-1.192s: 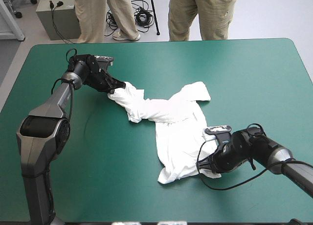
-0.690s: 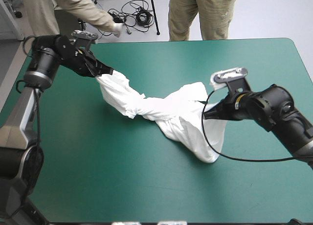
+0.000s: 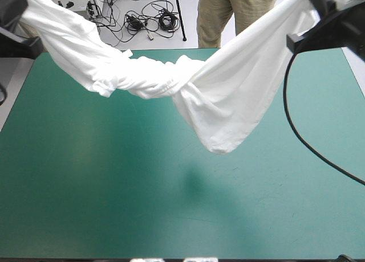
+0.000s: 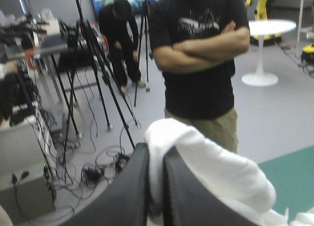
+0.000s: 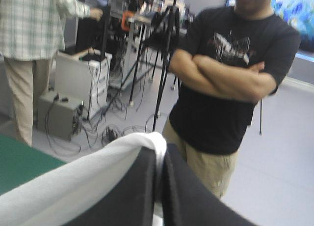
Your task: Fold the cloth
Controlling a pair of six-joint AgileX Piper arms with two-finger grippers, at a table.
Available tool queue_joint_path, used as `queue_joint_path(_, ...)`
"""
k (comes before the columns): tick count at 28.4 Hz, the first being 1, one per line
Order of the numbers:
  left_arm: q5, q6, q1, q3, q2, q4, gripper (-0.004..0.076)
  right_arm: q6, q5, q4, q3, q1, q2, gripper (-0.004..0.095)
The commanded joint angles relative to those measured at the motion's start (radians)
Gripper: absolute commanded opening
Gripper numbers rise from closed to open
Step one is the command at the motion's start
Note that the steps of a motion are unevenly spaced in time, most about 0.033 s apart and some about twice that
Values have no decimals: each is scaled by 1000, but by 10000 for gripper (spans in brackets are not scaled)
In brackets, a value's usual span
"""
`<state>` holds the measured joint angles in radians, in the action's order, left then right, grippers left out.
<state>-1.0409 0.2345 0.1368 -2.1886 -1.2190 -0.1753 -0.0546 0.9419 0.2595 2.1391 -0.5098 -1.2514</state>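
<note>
The white T-shirt (image 3: 228, 85) hangs in the air, stretched between my two raised grippers. Its left half is twisted into a rope (image 3: 137, 80). Its right half sags as a wide pouch whose lowest point (image 3: 219, 147) is clear of the table. My left gripper (image 3: 16, 14) holds one end high over the far left corner. My right gripper (image 3: 319, 8) holds the other end over the far right. In the left wrist view the left gripper (image 4: 157, 150) is shut on a thick white fold (image 4: 216, 174). In the right wrist view the right gripper (image 5: 161, 152) pinches a white hem (image 5: 73, 186).
The teal-green table (image 3: 102, 193) lies below the shirt, with a faint shadow (image 3: 194, 182) near its middle. A strip of the cover shows beside the fingers in each wrist view (image 4: 289, 177) (image 5: 19, 162).
Both grippers have risen and drawn apart toward the far corners. The T-shirt has left the table and now hangs stretched between them.
</note>
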Motion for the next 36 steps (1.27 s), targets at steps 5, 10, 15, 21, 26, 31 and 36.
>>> queue_joint_path(5,77,-3,46,-24,122,47,-9,-36,31,-70,98,0,46,-17)
queue_joint_path(10,18,-35,255,129,226,373,-9,1,266,-67,80,0,67,-17)
queue_joint_path(15,-176,-220,393,292,255,677,-9,91,306,-62,-85,0,128,-17)
queue_joint_path(21,-128,-362,411,611,255,691,-9,217,201,-62,-474,0,197,-17)
queue_joint_path(26,89,-511,384,902,202,710,-8,278,-67,-61,-780,0,171,-17)
queue_joint_path(31,206,-430,230,974,15,524,-8,328,-182,-61,-868,0,35,-17)
queue_joint_path(36,307,-234,91,927,-178,246,-8,332,-253,-64,-856,14,-130,-17)
